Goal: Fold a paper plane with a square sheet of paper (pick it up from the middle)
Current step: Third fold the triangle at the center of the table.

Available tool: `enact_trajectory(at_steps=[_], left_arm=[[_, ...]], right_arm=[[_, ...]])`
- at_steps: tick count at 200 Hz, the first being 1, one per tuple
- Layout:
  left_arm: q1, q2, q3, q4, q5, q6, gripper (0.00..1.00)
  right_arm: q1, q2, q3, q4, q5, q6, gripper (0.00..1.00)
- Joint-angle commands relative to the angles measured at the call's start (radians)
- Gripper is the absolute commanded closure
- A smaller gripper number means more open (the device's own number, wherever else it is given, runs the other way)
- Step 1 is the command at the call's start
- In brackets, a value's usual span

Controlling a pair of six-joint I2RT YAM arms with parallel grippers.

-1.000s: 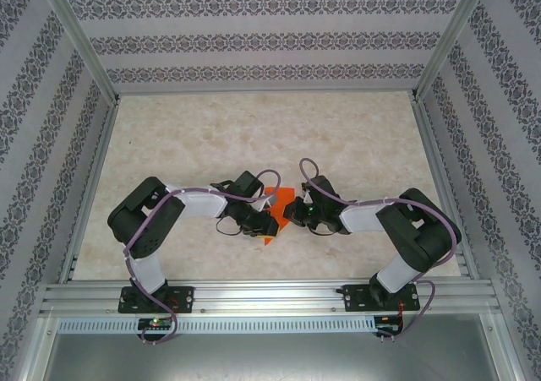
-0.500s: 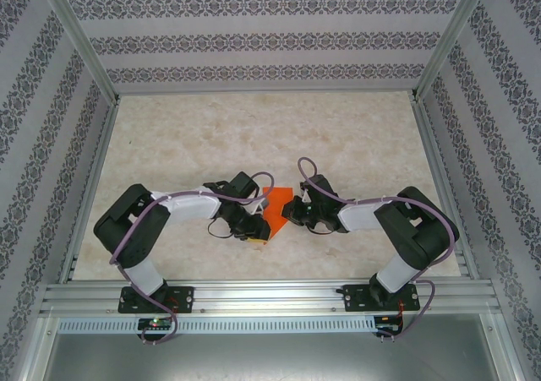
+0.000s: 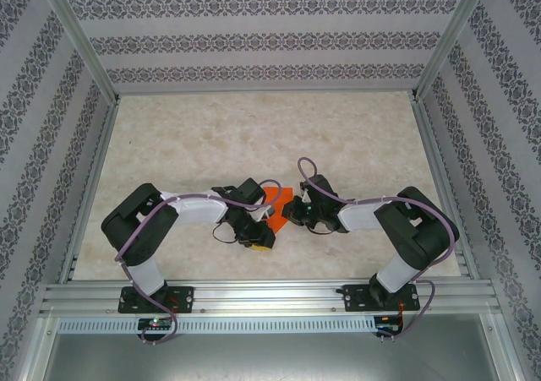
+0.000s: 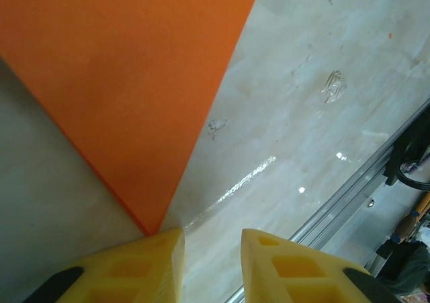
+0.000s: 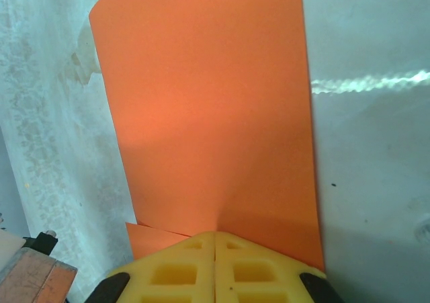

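Shut, right fingers (image 5: 168, 271) rest on the orange sheet (image 5: 208, 115); left fingers (image 4: 138, 271) stand apart at its corner.

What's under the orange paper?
The pale marbled table shows beside the thin bright orange paper sheet. Whatever lies right beneath the sheet is covered.

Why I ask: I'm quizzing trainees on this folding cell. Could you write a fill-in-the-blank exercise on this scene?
The paper is coloured ____. The right jaws are ____ and rest on the paper. The left jaws are ____, gripping nothing, with the paper's corner at one tip. Missing words: orange; shut; open.
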Motion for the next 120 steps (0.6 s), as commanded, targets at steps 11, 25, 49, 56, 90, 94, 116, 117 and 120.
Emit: enact_trajectory(at_steps=[11, 25, 49, 56, 90, 94, 116, 117, 120], left_arm=[[-0.008, -0.021, -0.027, 0.081, -0.004, -0.030, 0.70], [-0.007, -0.051, -0.019, 0.098, 0.003, -0.038, 0.70], [-0.005, -0.061, 0.012, 0.111, -0.018, -0.041, 0.71], [-0.003, -0.054, 0.018, 0.120, -0.024, -0.042, 0.71], [-0.001, 0.012, -0.006, 0.135, -0.084, -0.069, 0.73], [-0.001, 0.021, -0.013, 0.134, -0.092, -0.071, 0.74], [-0.002, 0.048, -0.070, 0.156, -0.100, -0.079, 0.75], [-0.002, 0.049, -0.073, 0.157, -0.099, -0.079, 0.75], [-0.001, 0.049, -0.081, 0.160, -0.098, -0.082, 0.75]], right_arm=[[0.021, 0.069, -0.024, -0.068, 0.107, -0.010, 0.93], [0.023, 0.069, -0.024, -0.068, 0.107, -0.012, 0.93], [0.022, 0.070, -0.024, -0.069, 0.109, -0.011, 0.93], [0.022, 0.070, -0.026, -0.069, 0.109, -0.010, 0.93], [0.024, 0.070, -0.026, -0.066, 0.109, -0.009, 0.93], [0.024, 0.070, -0.024, -0.066, 0.109, -0.009, 0.93], [0.023, 0.072, -0.025, -0.066, 0.109, -0.010, 0.93], [0.024, 0.072, -0.026, -0.066, 0.109, -0.010, 0.93], [0.024, 0.072, -0.026, -0.066, 0.109, -0.011, 0.93]])
